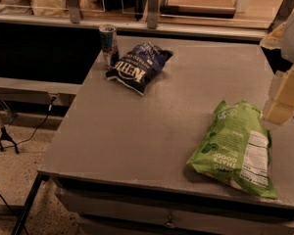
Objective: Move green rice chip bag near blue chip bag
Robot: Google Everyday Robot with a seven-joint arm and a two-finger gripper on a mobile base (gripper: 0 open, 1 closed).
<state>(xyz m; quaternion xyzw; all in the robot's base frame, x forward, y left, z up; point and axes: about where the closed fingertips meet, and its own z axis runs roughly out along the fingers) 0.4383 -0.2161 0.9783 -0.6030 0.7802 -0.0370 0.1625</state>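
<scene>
Two bags sit well apart, the green rice chip bag [237, 148] front-right, the blue chip bag [138, 66] at the back beside a can [108, 44]. The gripper [280, 106] hovers by the green bag's top edge — open. Overshooting near the blue bag could topple the can.

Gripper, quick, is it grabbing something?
Gripper: no; it is on the right, by the far corner of the green rice chip bag.

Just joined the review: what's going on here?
The robot's gripper hangs at the right edge, by the far end of the green rice chip bag, which lies flat, near right on the table. The blue chip bag lies far left beside a drink can, well apart. Move not done yet.
</scene>
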